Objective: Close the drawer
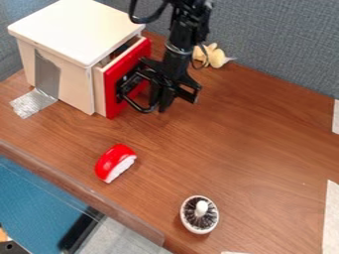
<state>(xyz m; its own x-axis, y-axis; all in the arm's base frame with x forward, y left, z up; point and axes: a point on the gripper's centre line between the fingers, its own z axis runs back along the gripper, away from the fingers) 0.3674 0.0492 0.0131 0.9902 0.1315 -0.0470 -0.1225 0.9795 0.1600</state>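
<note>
A white cabinet stands at the upper left, with a red-fronted drawer on its right side. The drawer is pulled out a little, and a dark gap shows along its top edge. My gripper hangs down just right of the red front, low over the table and close beside the drawer's black handle. Whether it touches the handle or the front cannot be told.
A red and white brush-like object lies in front of the cabinet. A round white brush sits near the front edge. A yellowish plush toy lies behind the arm by the grey partition.
</note>
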